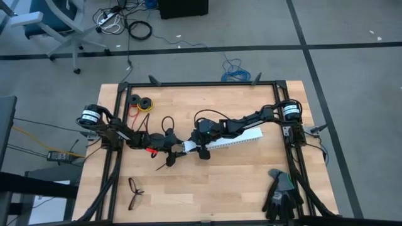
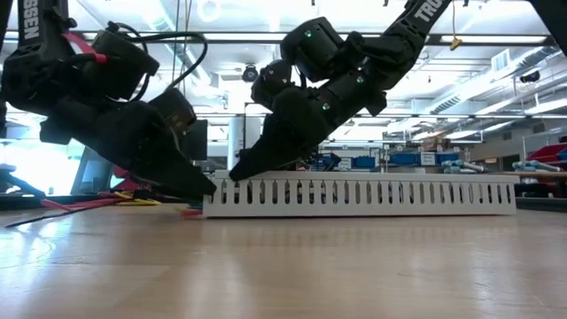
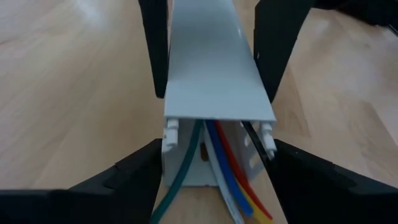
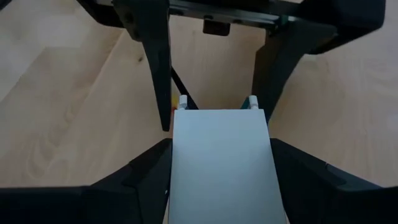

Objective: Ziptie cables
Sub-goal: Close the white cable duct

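A long white slotted strip (image 1: 226,140) with a smooth lid (image 3: 208,68) lies across the table's middle. The cables (image 3: 227,177), green, blue, red, yellow, white and black, run into its open left end and trail out on the table (image 2: 106,202). My left gripper (image 3: 214,186) is open, one finger on each side of that end; whether they touch it I cannot tell. Just beyond, my right gripper (image 4: 217,186) is shut on the strip. The thin black cable (image 1: 168,162) lies on the wood nearby. My right gripper pinches the strip's two long sides (image 4: 174,155) between its two fingers, close to the strip's left end. The fingers (image 3: 157,56) come slanting down from the table's right and lie across the strip. The strip stays flat on the table.
Black eyeglasses (image 1: 134,192) lie near the front left, and dark gloves (image 1: 281,192) near the front right. Tape rolls (image 1: 142,103) sit at the far left. A black frame (image 1: 201,84) borders the table.
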Available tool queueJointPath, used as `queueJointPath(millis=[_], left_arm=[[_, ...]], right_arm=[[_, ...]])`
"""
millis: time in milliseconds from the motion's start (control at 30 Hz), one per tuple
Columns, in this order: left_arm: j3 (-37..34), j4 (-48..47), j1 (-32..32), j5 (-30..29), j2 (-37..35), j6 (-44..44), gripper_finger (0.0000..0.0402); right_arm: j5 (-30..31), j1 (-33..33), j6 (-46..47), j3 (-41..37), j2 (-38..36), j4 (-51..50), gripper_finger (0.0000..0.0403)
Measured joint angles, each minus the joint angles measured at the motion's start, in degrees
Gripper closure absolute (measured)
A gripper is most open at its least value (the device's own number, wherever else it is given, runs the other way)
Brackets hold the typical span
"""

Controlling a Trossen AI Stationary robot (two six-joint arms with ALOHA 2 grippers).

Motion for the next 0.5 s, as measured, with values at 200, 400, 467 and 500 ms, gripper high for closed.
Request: queueJointPath(millis=[200, 400, 467, 500], left_arm=[[-0.72, 0.08, -0.07, -1.96, 0.22, -0.31, 0.0106], [-0.76, -1.14, 0.05, -2.92, 0.59, -0.34, 0.0106], [-0.76, -1.21, 0.06, -3.37, 0.61, -0.32, 0.0106], [-0.76, -1.2, 0.14, -3.39, 0.61, -0.26, 0.0106]], right_arm=[[-0.12, -0.65, 0.17, -0.07, -0.09, -0.1, 0.0163], [0.3, -0.71, 0.2, -0.11, -0.11, 0.11, 0.0165], [0.36, -0.75, 0.24, -0.15, -0.11, 0.24, 0.0163], [0.4, -0.76, 0.24, -0.15, -0.11, 0.31, 0.0162]])
